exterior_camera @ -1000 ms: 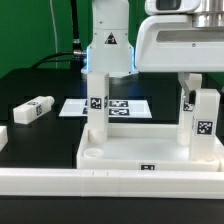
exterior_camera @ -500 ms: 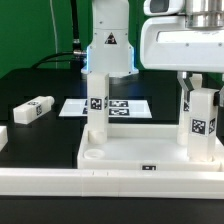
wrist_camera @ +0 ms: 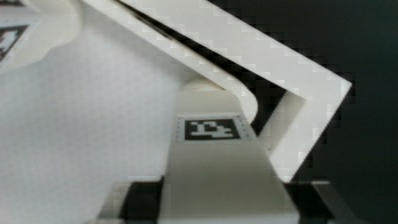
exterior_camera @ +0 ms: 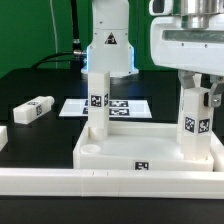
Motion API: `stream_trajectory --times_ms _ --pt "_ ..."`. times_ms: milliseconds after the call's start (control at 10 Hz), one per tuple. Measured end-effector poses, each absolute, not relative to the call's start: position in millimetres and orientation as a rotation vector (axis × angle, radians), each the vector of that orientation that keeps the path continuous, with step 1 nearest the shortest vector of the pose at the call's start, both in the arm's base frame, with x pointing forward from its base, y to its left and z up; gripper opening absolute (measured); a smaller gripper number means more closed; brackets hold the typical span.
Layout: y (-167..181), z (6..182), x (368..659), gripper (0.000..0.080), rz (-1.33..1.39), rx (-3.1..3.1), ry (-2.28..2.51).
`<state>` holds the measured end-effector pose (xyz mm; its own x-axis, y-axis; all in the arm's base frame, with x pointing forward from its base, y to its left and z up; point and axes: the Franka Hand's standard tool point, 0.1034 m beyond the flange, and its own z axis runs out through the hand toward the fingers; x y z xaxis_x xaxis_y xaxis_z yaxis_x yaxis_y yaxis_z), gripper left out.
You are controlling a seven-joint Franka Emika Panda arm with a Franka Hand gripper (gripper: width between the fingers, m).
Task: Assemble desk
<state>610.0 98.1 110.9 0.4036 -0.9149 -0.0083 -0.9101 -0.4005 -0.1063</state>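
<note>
Black table [exterior_camera: 40, 85], marker board [exterior_camera: 120, 106] behind desk top [exterior_camera: 140, 150], spare leg [exterior_camera: 33, 110] apart, gripper [exterior_camera: 197, 88] pinching upright leg [exterior_camera: 195, 125]

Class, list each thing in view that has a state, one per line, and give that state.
desk top: flat on the table, rim up.
far leg: upright in a corner of the top.
near leg: upright, held at a corner.
claw: shut on the near leg.
loose leg: lying on the table, untouched.

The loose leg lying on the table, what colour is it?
White, with a small black-and-white tag. The loose leg shows best in the exterior view, lying on the black table.
</note>
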Motion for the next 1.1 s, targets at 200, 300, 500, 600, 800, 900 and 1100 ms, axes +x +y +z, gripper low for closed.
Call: stream_trajectory --times_ms 200,300,500,600,800,900,1100 --pt "98.0 110.7 610.0 0.0383 -0.081 -2.582 1.62" --pt "98.4 110.7 609.9 0.0383 -0.083 -2.598 1.595" --pt "99.6 110.6 609.3 0.0629 -0.095 -2.729 1.387" --pt "99.4 110.8 609.5 0.0629 -0.103 -2.788 1.273" --pt "99.0 110.8 609.6 0.0649 -0.119 -2.93 0.944" --pt "98.9 110.9 609.7 0.0649 -0.123 -2.965 0.838" --pt "97.3 111.0 610.1 0.0649 -0.139 -3.068 0.45"
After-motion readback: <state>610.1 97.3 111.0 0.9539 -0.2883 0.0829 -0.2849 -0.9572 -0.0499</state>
